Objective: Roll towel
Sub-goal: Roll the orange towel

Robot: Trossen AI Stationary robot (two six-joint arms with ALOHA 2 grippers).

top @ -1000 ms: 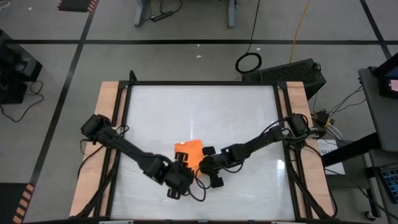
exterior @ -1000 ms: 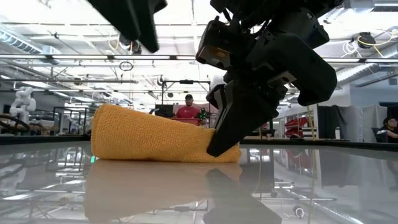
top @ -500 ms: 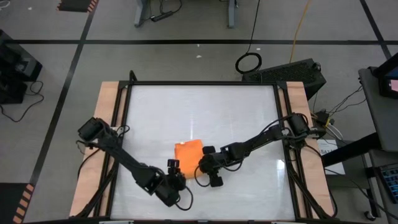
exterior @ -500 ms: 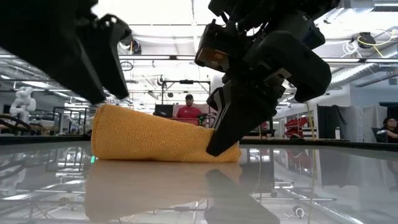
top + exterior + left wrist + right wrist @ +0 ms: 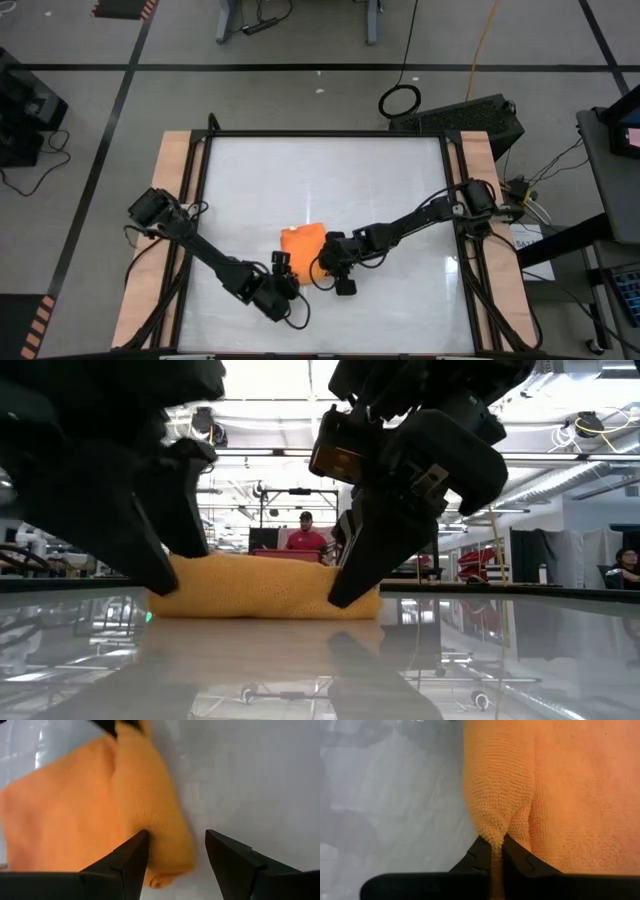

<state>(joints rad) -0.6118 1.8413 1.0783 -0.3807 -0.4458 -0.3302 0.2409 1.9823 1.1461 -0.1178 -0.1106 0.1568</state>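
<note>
Grey floor (image 5: 300, 95) with black tape lines, a coiled cable (image 5: 400, 100) lying there, and bright ceiling lights (image 5: 270, 380) overhead.

Towel (image 5: 560, 795) — nubby terry cloth; table (image 5: 380, 180) — glossy, mirror-smooth.

towel (image 5: 262, 586): both ends partly hidden behind grippers in low view | towel cut off in right wrist view | left gripper (image 5: 150, 530): just a dark blur beside towel, top cropped
</note>
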